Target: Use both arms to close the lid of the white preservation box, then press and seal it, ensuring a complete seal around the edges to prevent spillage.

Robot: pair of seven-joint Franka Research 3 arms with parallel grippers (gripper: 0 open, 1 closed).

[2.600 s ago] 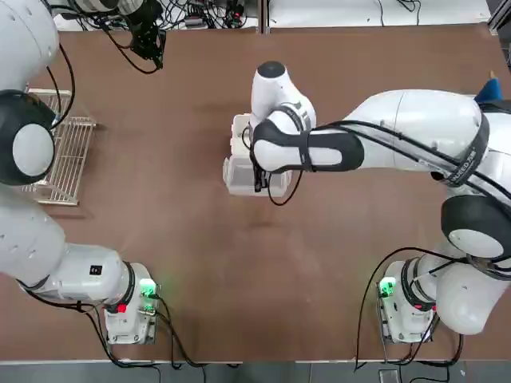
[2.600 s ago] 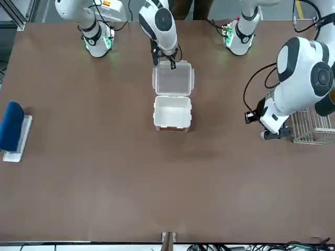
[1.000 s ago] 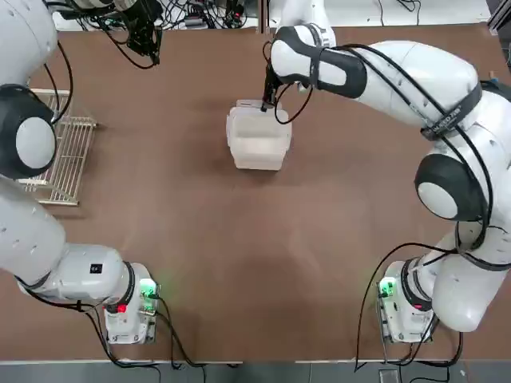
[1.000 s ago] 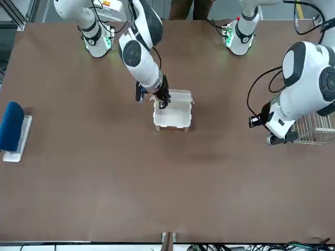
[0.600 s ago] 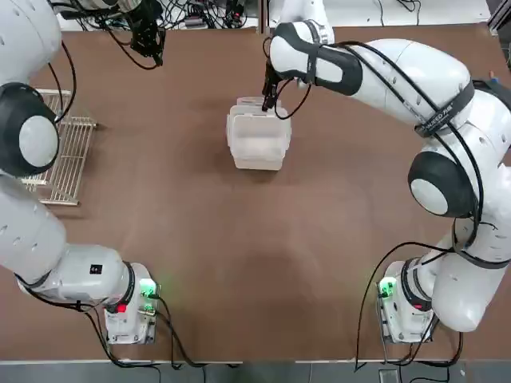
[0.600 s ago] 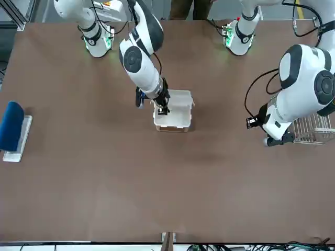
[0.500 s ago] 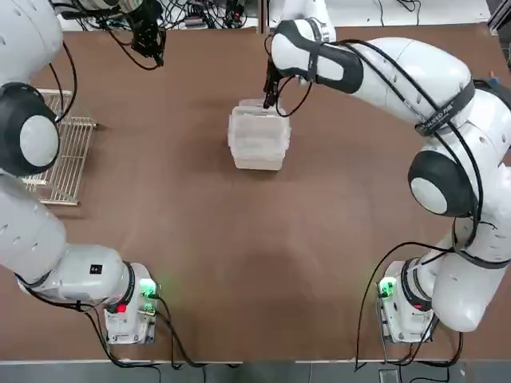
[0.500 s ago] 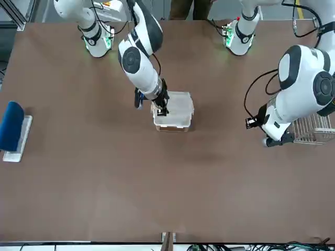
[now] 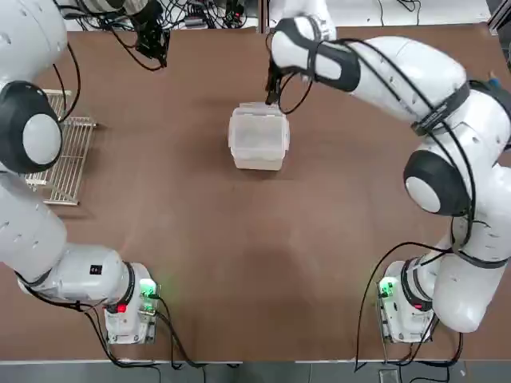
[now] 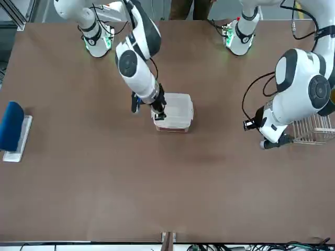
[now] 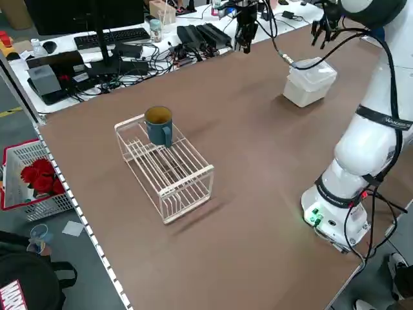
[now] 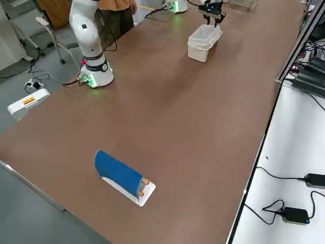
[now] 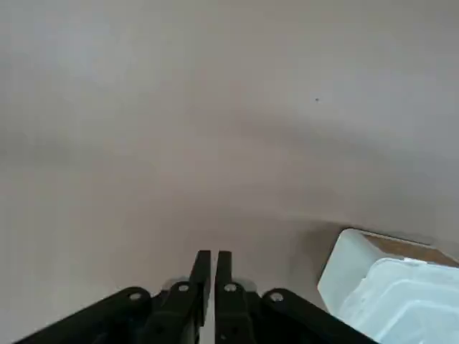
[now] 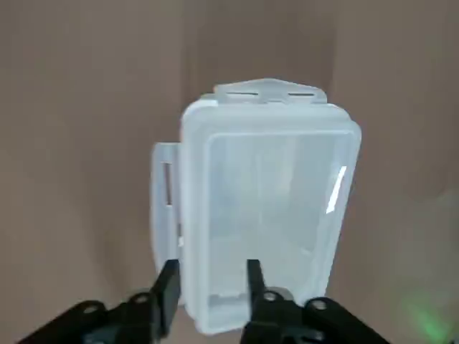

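Left gripper (image 13: 213, 252) hangs to the box's left, its jaws a sliver apart, empty. The lid (image 9: 259, 134) lies over the box (image 10: 173, 128), mid-table; closing looks done, sealing next. Right gripper (image 14: 215, 266), jaws parted and empty, should press the edges down.

Top and front views facing each other.

The lid (image 9: 259, 132) was lying wide open before, and now it is down on top of the box (image 10: 172, 129). The right gripper (image 14: 213, 265) was up by the open lid's edge, on the robot's side, and now it has moved to the box's other end, by a corner.
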